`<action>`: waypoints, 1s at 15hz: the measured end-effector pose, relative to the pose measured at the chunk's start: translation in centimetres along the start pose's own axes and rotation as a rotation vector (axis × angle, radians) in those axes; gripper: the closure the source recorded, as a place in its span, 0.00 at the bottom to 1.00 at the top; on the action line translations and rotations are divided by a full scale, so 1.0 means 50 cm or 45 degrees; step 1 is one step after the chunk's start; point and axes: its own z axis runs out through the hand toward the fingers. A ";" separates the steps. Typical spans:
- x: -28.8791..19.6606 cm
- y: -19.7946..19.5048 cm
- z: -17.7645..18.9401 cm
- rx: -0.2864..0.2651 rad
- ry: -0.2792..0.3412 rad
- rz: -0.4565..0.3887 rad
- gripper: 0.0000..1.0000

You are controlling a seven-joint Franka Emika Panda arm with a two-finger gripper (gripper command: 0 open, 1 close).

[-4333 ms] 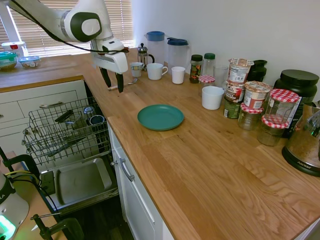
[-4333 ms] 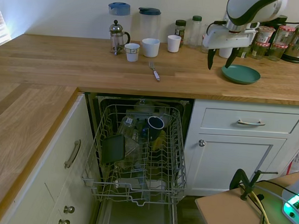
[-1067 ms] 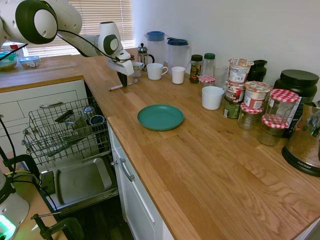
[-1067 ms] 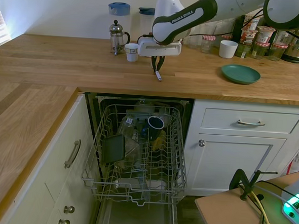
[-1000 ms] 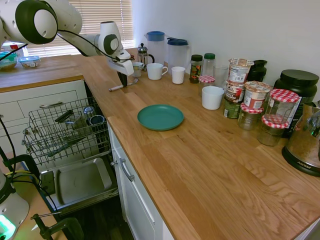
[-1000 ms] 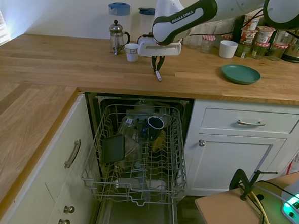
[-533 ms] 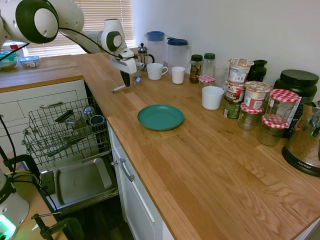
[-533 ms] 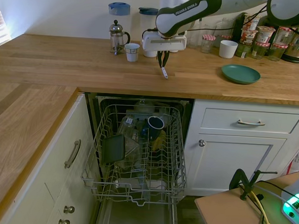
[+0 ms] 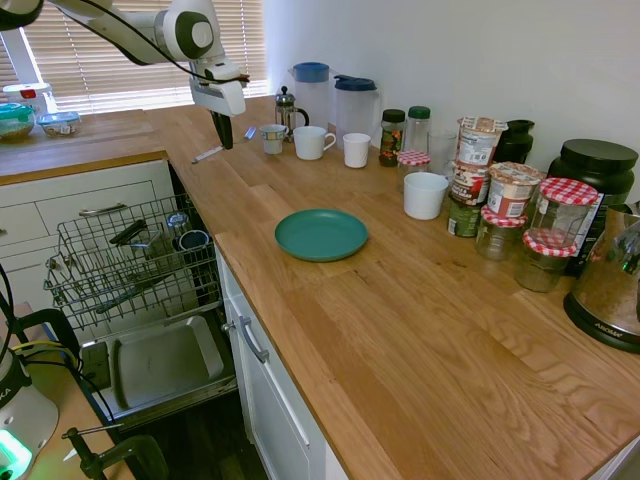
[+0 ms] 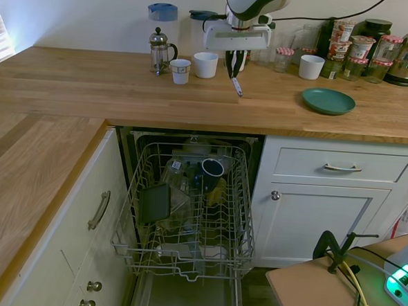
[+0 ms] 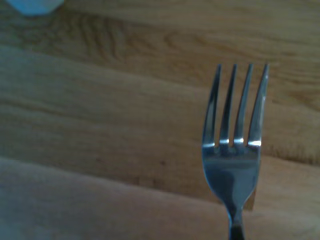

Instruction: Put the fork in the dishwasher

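Oak worktop [image 10: 90,83] is running beneath a white wall. The lettering "AROMA" is showing on the kettle's base. The gripper [image 10: 234,70] is grasping the fork [image 10: 236,85] clear above the worktop, near a white mug [image 10: 205,64]. The dishwasher [image 10: 186,214] is standing open, its rack carrying dishes.

Glossy silvery metal fork [image 11: 234,150] above matt, grained wooden countertop [image 11: 100,125]; grey wire rack [image 10: 186,214].
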 end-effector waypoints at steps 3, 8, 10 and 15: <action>-0.083 0.066 -0.016 -0.021 -0.047 0.028 1.00; -0.167 0.153 0.016 0.018 -0.047 0.062 1.00; -0.202 0.169 0.049 -0.005 -0.055 0.080 1.00; -0.385 0.240 0.155 0.010 -0.108 0.079 1.00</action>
